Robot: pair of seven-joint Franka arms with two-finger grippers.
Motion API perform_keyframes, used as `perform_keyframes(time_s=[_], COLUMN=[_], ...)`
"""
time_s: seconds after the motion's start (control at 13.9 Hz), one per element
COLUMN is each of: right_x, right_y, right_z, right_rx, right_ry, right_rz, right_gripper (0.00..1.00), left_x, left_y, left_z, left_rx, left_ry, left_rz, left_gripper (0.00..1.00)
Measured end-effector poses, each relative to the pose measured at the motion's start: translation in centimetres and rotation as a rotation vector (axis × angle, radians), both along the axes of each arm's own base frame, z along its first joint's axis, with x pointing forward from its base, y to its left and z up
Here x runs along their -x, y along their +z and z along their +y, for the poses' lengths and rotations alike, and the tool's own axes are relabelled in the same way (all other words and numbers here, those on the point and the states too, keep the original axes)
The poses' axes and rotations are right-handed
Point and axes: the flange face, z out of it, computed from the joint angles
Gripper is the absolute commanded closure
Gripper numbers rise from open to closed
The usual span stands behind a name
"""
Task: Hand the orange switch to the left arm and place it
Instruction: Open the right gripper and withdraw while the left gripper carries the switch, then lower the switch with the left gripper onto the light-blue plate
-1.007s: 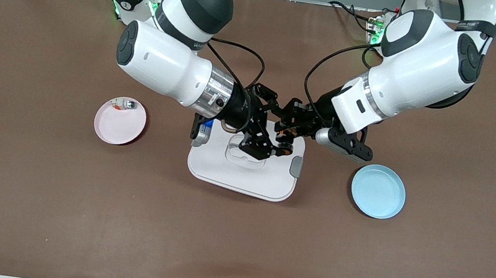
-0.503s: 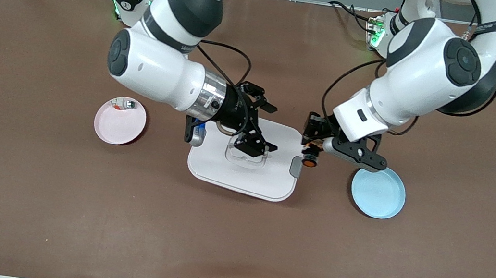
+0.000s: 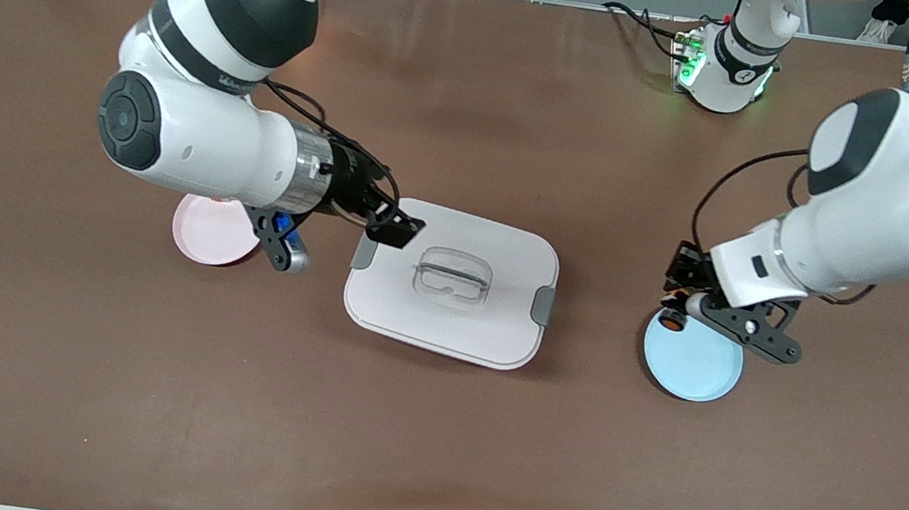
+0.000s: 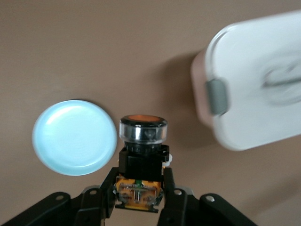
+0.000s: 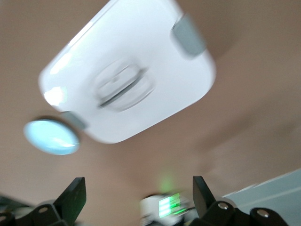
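Placing step: left gripper (image 3: pixel 671 312) clamps the switch (image 4: pixel 141 153) over the blue plate's (image 3: pixel 693 364) rim (clear of the box (image 3: pixel 445 325)); next, lower and release. Right gripper (image 3: pixel 396 229), jaws wide, moves away.

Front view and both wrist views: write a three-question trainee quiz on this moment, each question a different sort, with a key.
1. True or false: the left gripper holds the switch.
2. The switch hangs over the edge of which thing? A) box B) blue plate C) pink plate
3. Fill in: the right gripper, over the box's end toward the right arm, has its jaws ____.

Key: 1 true; 2 B; 3 open.
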Motion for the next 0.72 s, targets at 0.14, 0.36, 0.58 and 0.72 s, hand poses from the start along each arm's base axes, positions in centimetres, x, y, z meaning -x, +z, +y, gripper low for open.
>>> perform_keyframes(time_s=[0.14,0.36,0.58,0.72], right_x=[0.0,-0.5,-0.9,-1.3], right_y=[-0.3,0.8,1.5,1.0], right_z=[-4.1,-10.6,-13.9,-15.0], right_rx=[0.087,0.178,0.183,0.213], right_ry=[0.245,0.500,0.539,0.548], right_rz=[-0.048,-0.084,-0.084,-0.077], right_gripper=[0.00,0.00,0.00,0.00], left_x=[-0.2,-0.1,0.0,-0.1], left_y=[-1.6,-3.9,-6.0,-8.0], left_z=[2.6,5.5,7.5,9.9], left_rx=[-0.015,-0.054,-0.105,-0.094], left_ry=[-0.101,-0.254,-0.397,-0.487], left_rz=[0.009,0.026,0.036,0.015], left_gripper=[1.00,1.00,1.00,1.00])
